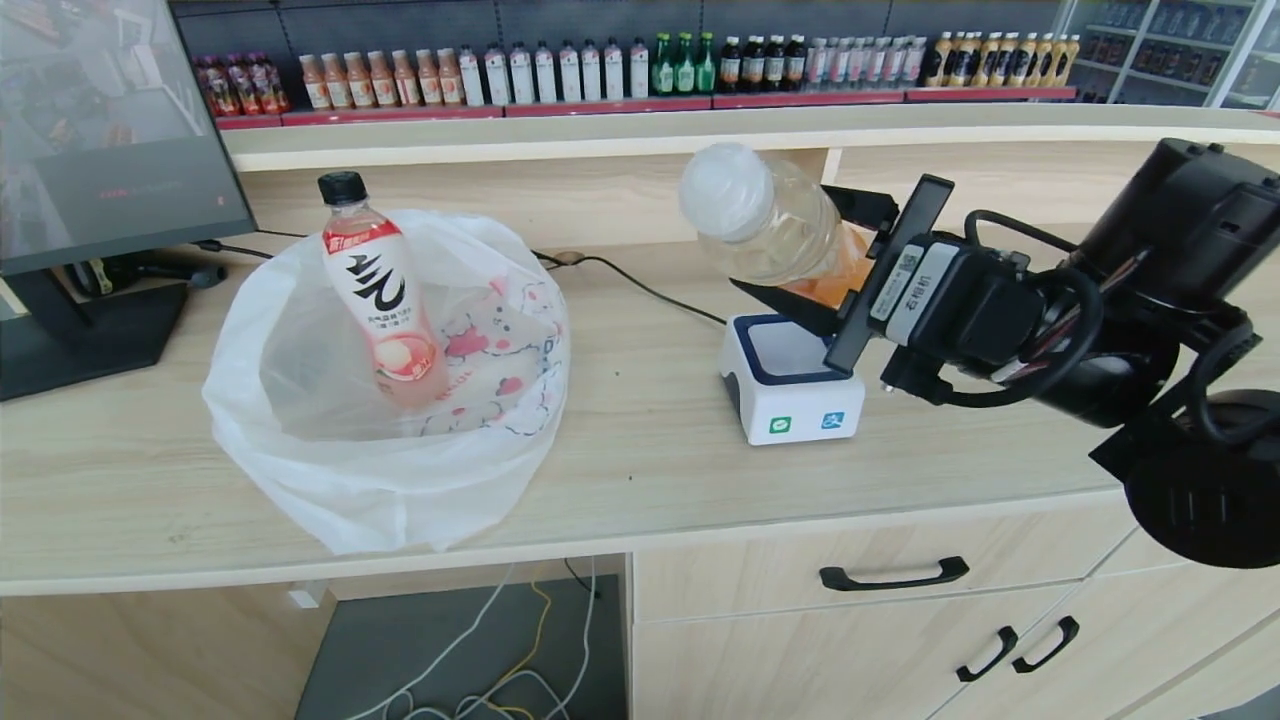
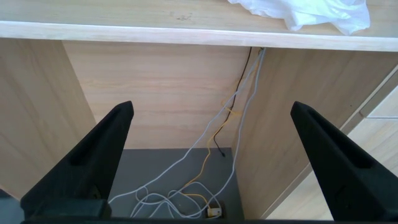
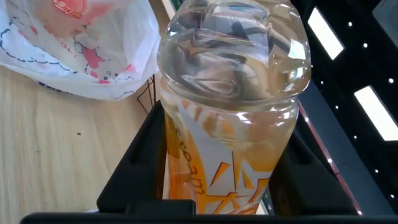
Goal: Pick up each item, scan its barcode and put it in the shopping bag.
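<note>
My right gripper (image 1: 845, 265) is shut on a clear bottle with an orange label (image 1: 770, 225), held tilted with its white cap toward me, above the white barcode scanner (image 1: 790, 385) on the counter. In the right wrist view the bottle (image 3: 233, 118) sits between the black fingers (image 3: 140, 162). A white plastic shopping bag (image 1: 390, 400) stands open on the counter's left, and a pink-labelled bottle with a black cap (image 1: 380, 300) leans upright inside it. My left gripper (image 2: 211, 168) hangs open below the counter edge, holding nothing, facing the cables under the counter.
A monitor on a black stand (image 1: 100, 150) occupies the counter's far left. A black cable (image 1: 640, 285) runs across the counter behind the bag toward the scanner. Drawers with black handles (image 1: 895, 577) sit below the counter. Shelves of bottles (image 1: 640, 70) line the back wall.
</note>
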Motion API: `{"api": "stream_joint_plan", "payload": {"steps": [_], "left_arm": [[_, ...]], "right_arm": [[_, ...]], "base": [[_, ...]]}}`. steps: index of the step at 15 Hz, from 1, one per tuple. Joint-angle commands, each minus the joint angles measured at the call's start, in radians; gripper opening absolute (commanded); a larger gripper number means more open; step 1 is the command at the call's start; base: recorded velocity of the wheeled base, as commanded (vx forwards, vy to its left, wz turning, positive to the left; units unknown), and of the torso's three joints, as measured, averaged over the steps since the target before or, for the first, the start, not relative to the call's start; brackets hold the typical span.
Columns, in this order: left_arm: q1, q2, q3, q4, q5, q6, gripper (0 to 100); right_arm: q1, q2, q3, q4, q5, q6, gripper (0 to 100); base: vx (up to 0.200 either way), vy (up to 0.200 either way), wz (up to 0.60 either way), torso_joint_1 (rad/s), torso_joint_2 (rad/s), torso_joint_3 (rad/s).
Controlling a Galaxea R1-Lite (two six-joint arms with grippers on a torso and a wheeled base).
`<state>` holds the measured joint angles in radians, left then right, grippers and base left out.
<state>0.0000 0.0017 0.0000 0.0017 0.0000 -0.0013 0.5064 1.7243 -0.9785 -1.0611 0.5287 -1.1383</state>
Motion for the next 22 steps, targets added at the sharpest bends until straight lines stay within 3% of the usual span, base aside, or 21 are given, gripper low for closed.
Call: {"api": "stream_joint_plan", "payload": {"steps": [1, 6, 22], "left_arm": [[0.0, 0.0, 0.0, 0.0, 0.0, 0.0, 100], [0.0, 0.0, 0.0, 0.0, 0.0, 0.0, 100], [0.0, 0.0, 0.0, 0.0, 0.0, 0.0, 100]], "right_arm": [[-0.002, 0.034, 0.011, -0.028, 0.014, 0.006, 0], [-0.02, 0.049, 0.086, -0.119, 0.027, 0.02, 0], [-0.042, 0.046, 0.132, -0.165, 0.051, 0.048, 0]], "base": [[0.0, 0.0, 0.0, 0.0, 0.0, 0.0], [0.0, 0.0, 0.0, 0.0, 0.0, 0.0], [0.0, 0.0, 0.0, 0.0, 0.0, 0.0]]}}
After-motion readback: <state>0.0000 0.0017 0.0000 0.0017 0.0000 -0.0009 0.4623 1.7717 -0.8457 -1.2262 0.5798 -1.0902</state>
